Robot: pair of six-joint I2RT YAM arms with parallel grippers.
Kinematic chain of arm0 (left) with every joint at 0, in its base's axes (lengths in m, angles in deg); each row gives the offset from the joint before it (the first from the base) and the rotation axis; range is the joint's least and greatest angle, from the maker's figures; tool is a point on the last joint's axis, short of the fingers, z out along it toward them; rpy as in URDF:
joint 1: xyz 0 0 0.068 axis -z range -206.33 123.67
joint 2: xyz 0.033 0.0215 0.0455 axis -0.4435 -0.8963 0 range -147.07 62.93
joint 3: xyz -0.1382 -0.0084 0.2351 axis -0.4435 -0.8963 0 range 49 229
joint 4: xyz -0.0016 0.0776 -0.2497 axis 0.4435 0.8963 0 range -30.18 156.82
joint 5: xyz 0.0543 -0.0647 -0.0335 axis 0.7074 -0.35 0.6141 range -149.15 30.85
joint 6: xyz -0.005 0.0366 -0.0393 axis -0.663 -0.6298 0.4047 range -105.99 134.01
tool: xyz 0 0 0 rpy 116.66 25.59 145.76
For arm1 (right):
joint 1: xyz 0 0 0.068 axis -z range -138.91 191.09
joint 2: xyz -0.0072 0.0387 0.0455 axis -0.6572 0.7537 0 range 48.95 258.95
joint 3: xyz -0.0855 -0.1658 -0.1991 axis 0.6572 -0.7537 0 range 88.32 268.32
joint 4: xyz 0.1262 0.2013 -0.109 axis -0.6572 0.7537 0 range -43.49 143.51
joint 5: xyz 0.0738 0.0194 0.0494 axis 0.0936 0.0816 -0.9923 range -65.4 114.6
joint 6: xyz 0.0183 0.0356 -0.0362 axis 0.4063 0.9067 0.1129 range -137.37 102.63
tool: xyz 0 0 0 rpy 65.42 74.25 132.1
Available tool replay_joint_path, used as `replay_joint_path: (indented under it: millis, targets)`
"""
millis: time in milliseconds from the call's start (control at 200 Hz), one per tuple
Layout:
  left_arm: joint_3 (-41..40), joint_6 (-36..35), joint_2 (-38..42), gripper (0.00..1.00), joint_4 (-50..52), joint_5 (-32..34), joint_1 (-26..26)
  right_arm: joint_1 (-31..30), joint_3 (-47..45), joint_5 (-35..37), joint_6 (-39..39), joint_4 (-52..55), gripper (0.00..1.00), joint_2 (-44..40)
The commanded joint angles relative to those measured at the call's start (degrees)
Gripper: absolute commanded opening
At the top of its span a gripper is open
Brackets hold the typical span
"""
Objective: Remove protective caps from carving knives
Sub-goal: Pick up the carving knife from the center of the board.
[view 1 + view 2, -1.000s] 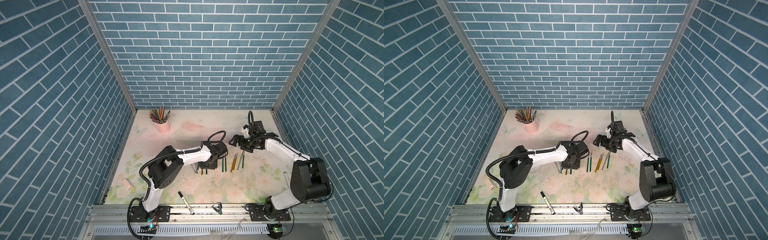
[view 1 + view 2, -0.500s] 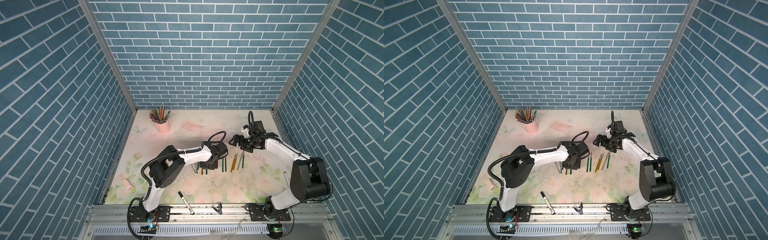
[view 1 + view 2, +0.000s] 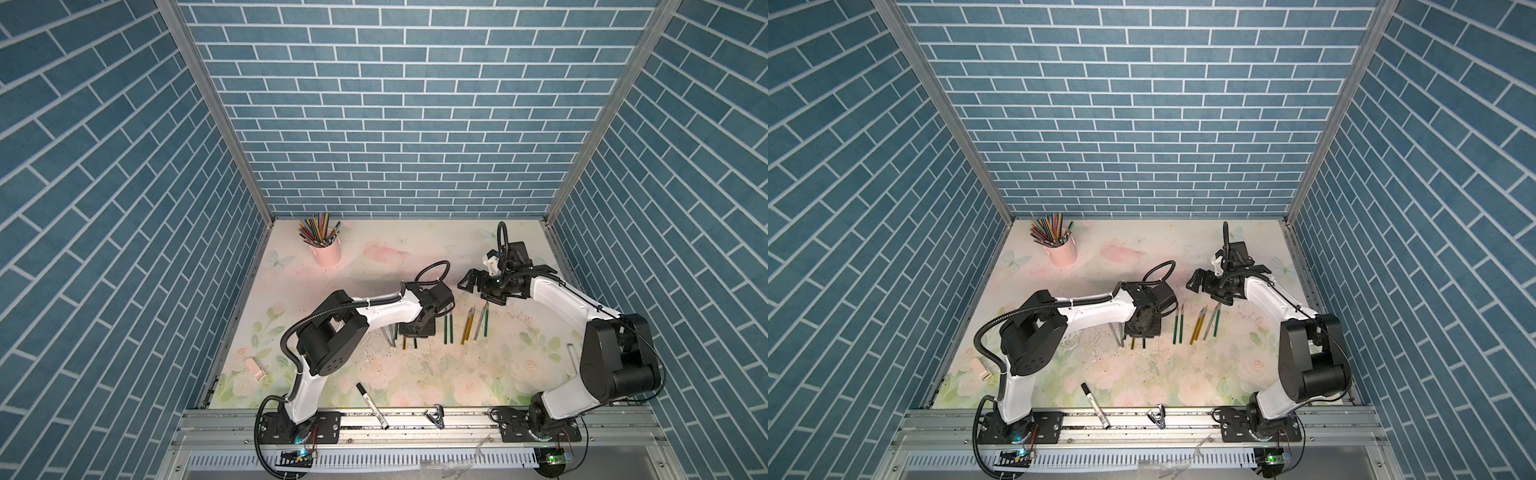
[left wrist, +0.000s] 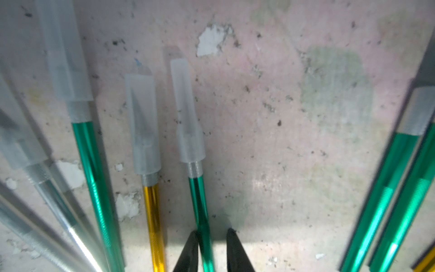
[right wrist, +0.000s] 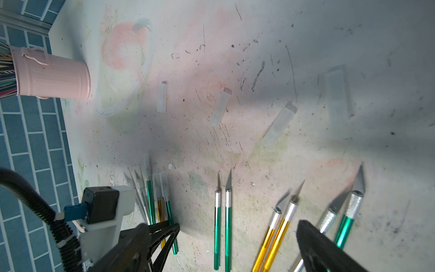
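Blue brick walls (image 3: 395,124) are boxing in a scuffed floral surface (image 3: 415,374). At the back left, a pink cup (image 3: 327,253) is holding coloured pencils. Moving right, the left end effector (image 4: 213,232) is straddling a green-handled carving knife (image 4: 199,200) low on its handle. The jaws are narrow, with one finger (image 4: 190,249) touching and a sliver of gap at the other, so it is not clamping. That knife is lying on the surface wearing its protective cap (image 4: 188,117), with a capped gold knife (image 4: 154,223) just beside it. Further right, six bare-bladed knives (image 5: 227,223) are lying in pairs, with four loose caps (image 5: 220,107) lying beyond their tips. The right end effector (image 3: 468,282) is hovering wide open, holding nothing.
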Motion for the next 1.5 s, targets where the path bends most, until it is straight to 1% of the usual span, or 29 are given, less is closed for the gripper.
replay_joint_path:
  millis: [0,190,410,575,835,995,1130,1295,1495]
  targets:
    - [-1.9,0.4,-4.0,0.21,0.8,1.1,-0.4,0.4,0.2,-1.3,0.6,0.1,0.98,1.2]
    - [-2.7,0.6,-4.2,0.19,0.3,1.2,-0.4,1.0,0.4,-1.8,0.7,-0.1,0.98,1.0]
    - [-2.6,0.3,-4.8,0.11,-0.4,0.6,-0.4,1.5,0.1,-2.0,0.7,0.0,0.98,0.5]
    - [-1.4,-0.7,-3.4,0.05,0.6,1.3,-0.4,1.8,-0.1,-2.4,0.6,0.0,0.98,0.3]
    - [2.2,-4.1,1.1,0.04,2.2,2.0,-0.6,1.8,0.5,-2.4,0.4,0.9,0.97,-0.8]
    - [0.9,-7.3,5.3,0.04,-2.5,-2.2,-2.2,1.9,0.1,-2.7,-0.4,0.2,0.95,-2.2]
    - [1.4,-10.7,7.4,0.04,-3.1,-4.7,-3.4,1.9,0.0,-3.2,-0.7,-0.3,0.95,-2.8]
    - [-0.4,-14.4,10.4,0.04,-8.4,-11.2,-5.0,1.9,0.2,-4.7,-0.3,-1.5,0.93,-3.2]
    - [-0.5,-19.2,12.7,0.04,-9.8,-14.7,-6.6,1.8,0.7,-7.1,1.2,-4.3,0.9,-4.0]
